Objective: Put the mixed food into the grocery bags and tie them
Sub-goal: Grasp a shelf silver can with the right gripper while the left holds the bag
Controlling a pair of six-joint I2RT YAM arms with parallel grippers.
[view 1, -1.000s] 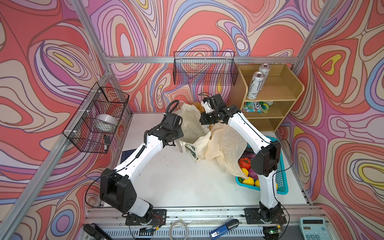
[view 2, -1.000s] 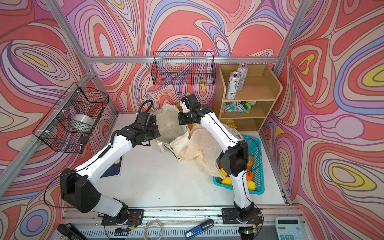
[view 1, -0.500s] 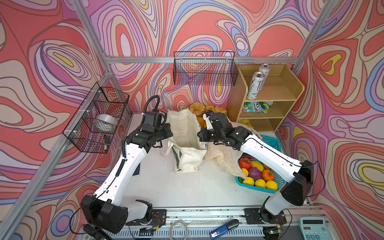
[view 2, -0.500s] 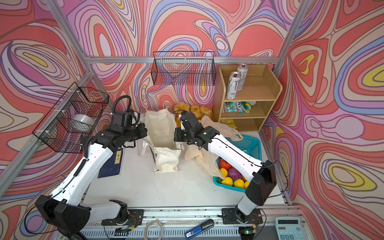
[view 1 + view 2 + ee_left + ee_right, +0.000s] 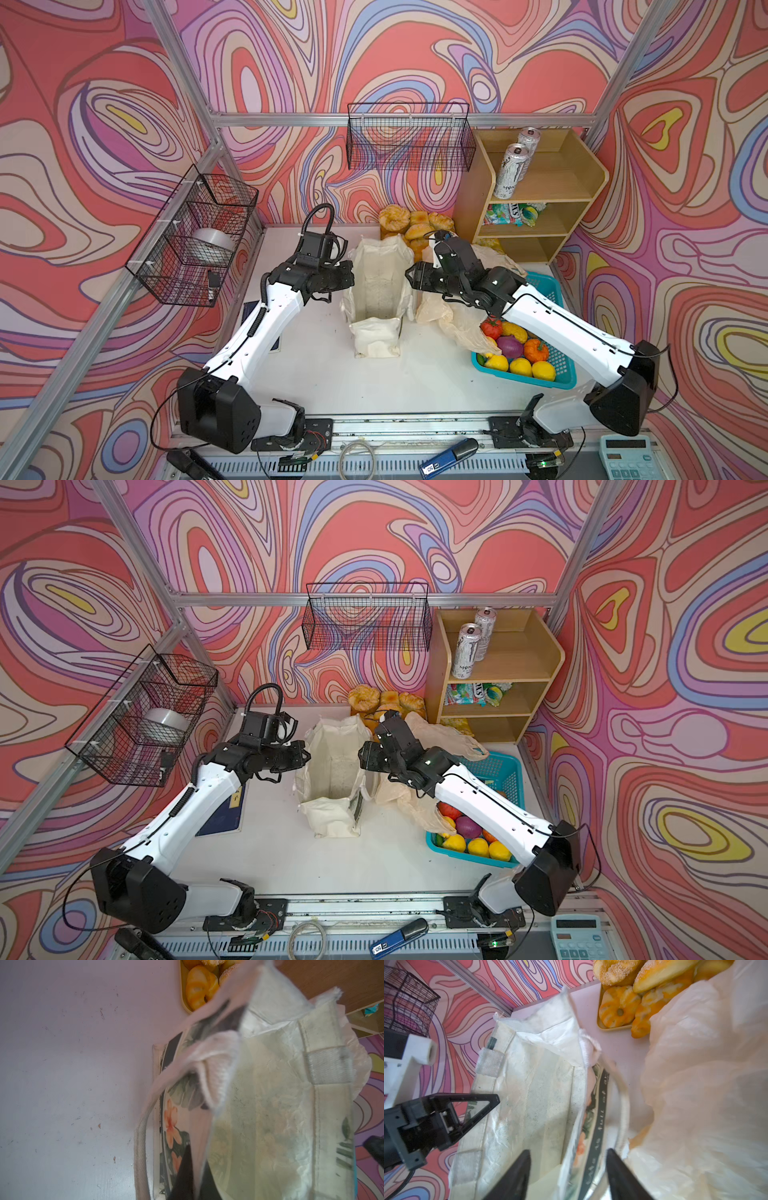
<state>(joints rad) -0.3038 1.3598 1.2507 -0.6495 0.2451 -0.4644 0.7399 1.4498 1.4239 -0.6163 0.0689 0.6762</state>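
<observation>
The off-white cloth tote (image 5: 376, 291) (image 5: 332, 771) stands upright in mid-table, its mouth open and nothing showing inside. My left gripper (image 5: 351, 277) (image 5: 306, 756) (image 5: 197, 1167) is shut on the tote's (image 5: 270, 1105) left rim. My right gripper (image 5: 409, 278) (image 5: 362, 756) (image 5: 569, 1152) is open, with the tote's (image 5: 529, 1084) right wall and handle between its spread fingers. The cream plastic bag (image 5: 457, 320) (image 5: 407, 800) (image 5: 695, 1084) lies crumpled under the right arm. Two drink cans (image 5: 511, 170) (image 5: 465, 650) and a snack packet (image 5: 509, 212) sit on the shelf. Lemons (image 5: 523, 368) (image 5: 478, 848) lie in the basket.
The teal mesh basket (image 5: 561, 365) of fruit sits at the right beside the right arm. Bread rolls (image 5: 411, 222) (image 5: 618, 1009) on a tray lie behind the tote, next to the wooden shelf (image 5: 540, 195). Wire baskets (image 5: 409, 137) (image 5: 195, 237) hang on the walls.
Both arms came forward from the back, standing the tote upright and spread wide. The right gripper's fingers have opened off the tote's rim; the left stays shut.
</observation>
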